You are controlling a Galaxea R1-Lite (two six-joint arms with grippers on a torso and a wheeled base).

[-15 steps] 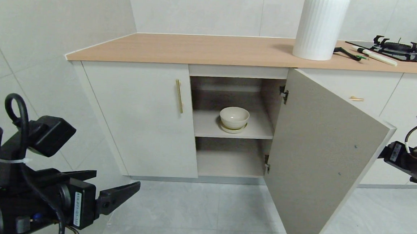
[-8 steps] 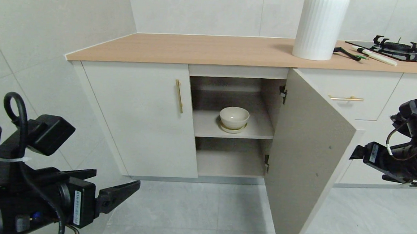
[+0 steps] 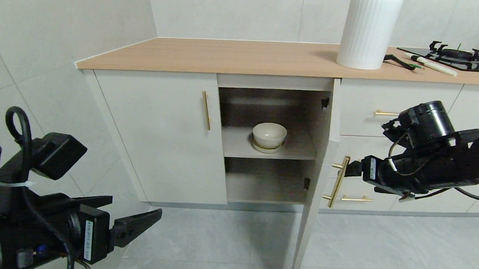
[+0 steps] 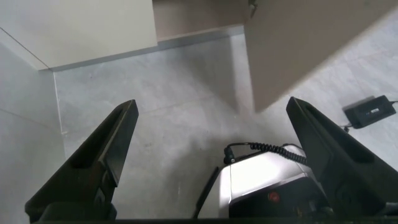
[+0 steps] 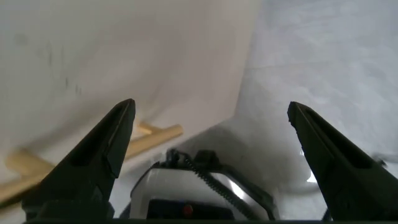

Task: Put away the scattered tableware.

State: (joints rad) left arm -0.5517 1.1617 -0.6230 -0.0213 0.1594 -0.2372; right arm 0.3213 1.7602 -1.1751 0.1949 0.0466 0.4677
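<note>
The fingers of the right gripper (image 3: 350, 168) (image 5: 210, 111) are spread wide and nothing is held between them. They are set at the outer face of the white cabinet door (image 3: 316, 205) (image 5: 124, 56), just beside its brass bar handle (image 3: 339, 181) (image 5: 149, 140). Whether the face or the handle is actually touched cannot be told. The open fingers are judged to be placed there for pushing the panel rather than for gripping the bar. The door is seen almost edge-on, standing out from the cabinet front, so the opening is left uncovered.

The left gripper (image 3: 135, 208) (image 4: 211, 104) is likewise open and empty. It is held low over the grey tiled floor (image 3: 224, 241), well apart from the cabinet, probably so that the door's path is kept free.

Inside the opening, a cream ceramic bowl (image 3: 269, 134) is set on a matching saucer (image 3: 267, 148) on the upper shelf (image 3: 239, 145), near its front edge. That piece of tableware is therefore judged to be put away, with the closing of the door as the step in hand.

On the wooden countertop (image 3: 211, 56), a tall white ribbed cylinder (image 3: 368, 32) and some long utensils (image 3: 429, 63) are left out.
</note>
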